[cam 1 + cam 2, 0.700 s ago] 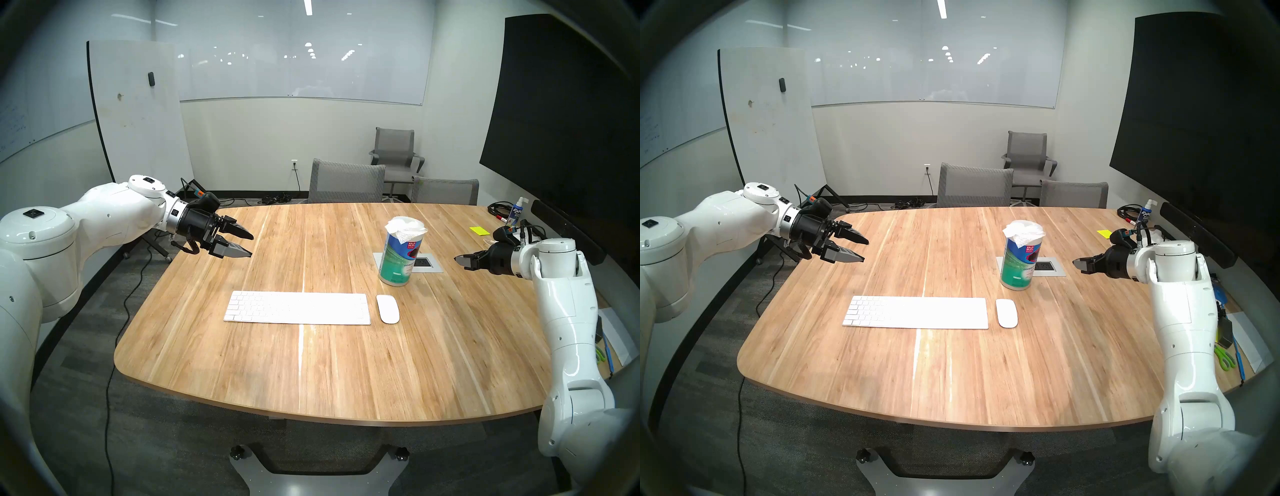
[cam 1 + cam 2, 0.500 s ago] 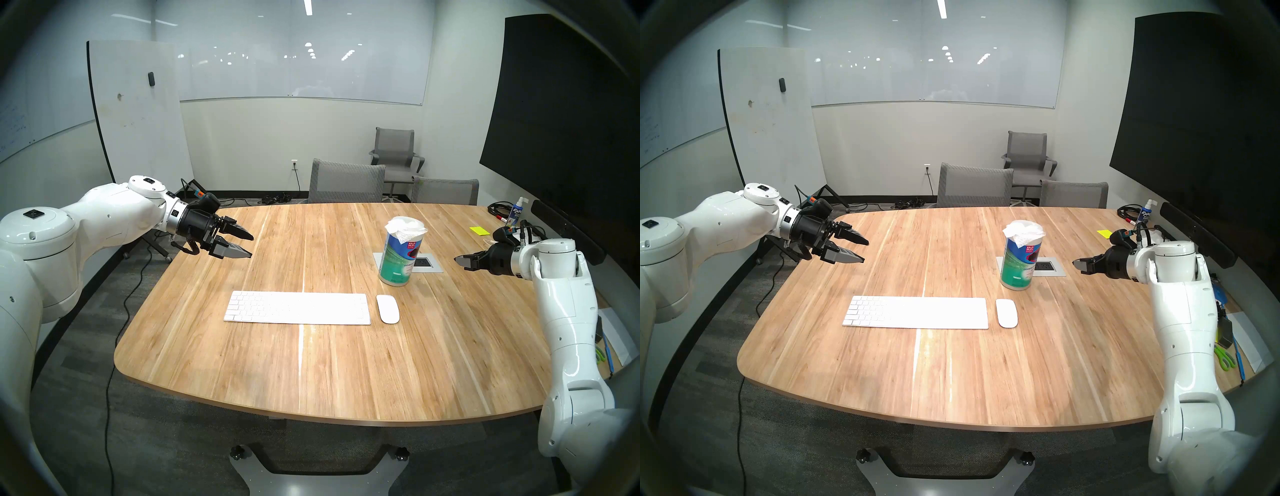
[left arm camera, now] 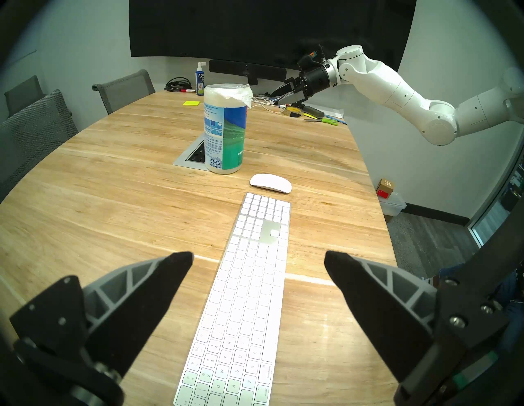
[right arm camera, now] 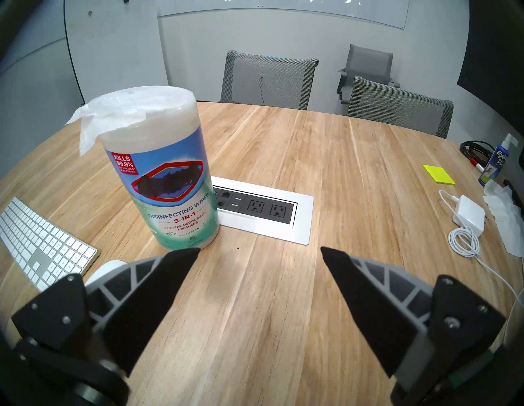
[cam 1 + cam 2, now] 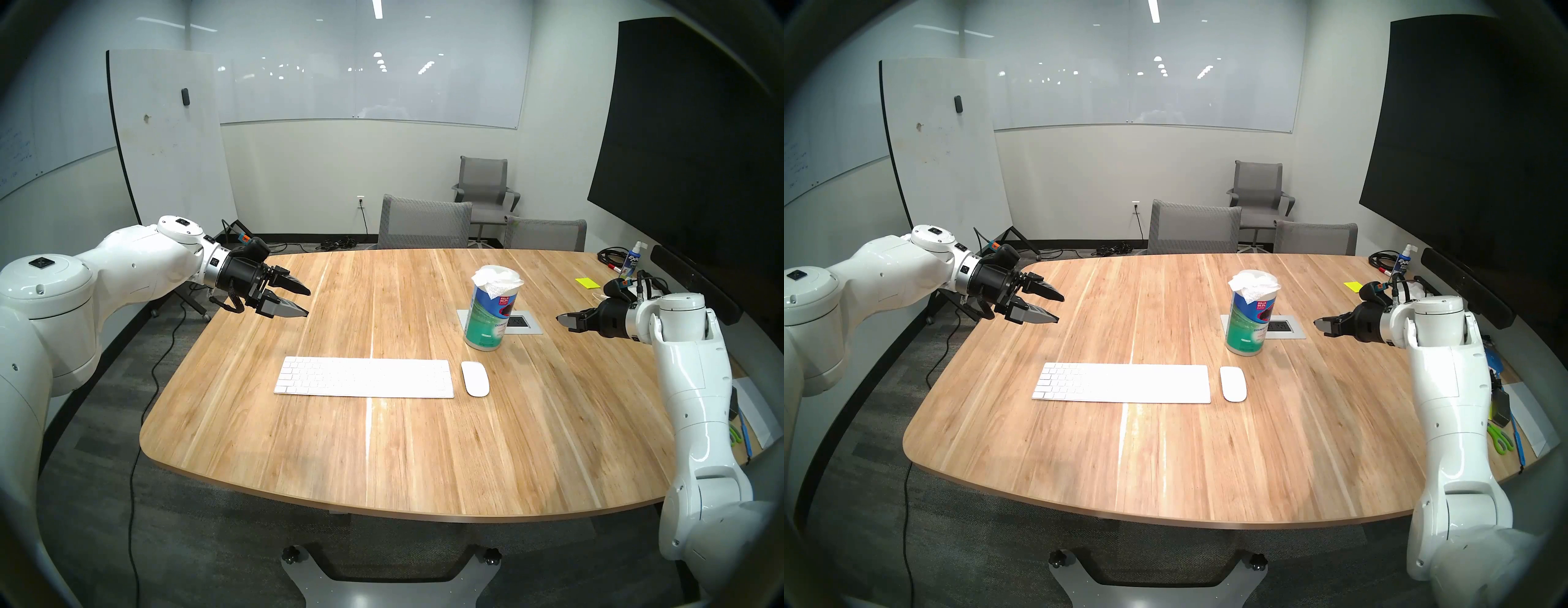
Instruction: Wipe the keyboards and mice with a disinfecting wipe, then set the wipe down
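Two black robot hands, the left hand (image 5: 306, 302) and right hand (image 4: 259, 252), hang spread wide, holding nothing. The thin white wipe (image 5: 497, 278) sticks out of the tall green-blue tub (image 5: 488, 322) behind the flat white keyboard (image 5: 365, 378) and smooth white mouse (image 5: 475, 378) on the wooden table (image 5: 382, 458). Pinch only the loose corner, then pull gently upward.

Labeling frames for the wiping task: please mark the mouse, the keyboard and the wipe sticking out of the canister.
mouse (image 5: 475, 378), head left view, middle of its domed top.
keyboard (image 5: 365, 378), head left view, central keys.
wipe (image 4: 85, 124), right wrist view, flap hanging over the canister rim.
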Available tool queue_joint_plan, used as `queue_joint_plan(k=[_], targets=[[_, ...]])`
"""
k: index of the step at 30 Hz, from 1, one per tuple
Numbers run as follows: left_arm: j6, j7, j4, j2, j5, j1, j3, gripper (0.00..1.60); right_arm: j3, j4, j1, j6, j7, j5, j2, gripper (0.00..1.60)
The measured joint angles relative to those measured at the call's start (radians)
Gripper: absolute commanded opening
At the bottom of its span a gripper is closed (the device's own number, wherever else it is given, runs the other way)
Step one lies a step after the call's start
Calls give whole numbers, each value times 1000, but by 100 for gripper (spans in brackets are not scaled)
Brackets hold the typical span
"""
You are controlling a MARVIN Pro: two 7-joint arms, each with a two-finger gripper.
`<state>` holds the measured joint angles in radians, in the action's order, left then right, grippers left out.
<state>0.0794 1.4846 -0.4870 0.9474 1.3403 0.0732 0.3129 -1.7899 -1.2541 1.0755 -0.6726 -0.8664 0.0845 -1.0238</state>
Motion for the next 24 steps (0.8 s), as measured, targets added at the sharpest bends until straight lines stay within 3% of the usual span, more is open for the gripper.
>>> queue_joint_plan(k=[24], targets=[[0, 0, 0, 0, -1, 1, 0, 160, 0, 0, 1, 0, 2, 0, -1, 160]])
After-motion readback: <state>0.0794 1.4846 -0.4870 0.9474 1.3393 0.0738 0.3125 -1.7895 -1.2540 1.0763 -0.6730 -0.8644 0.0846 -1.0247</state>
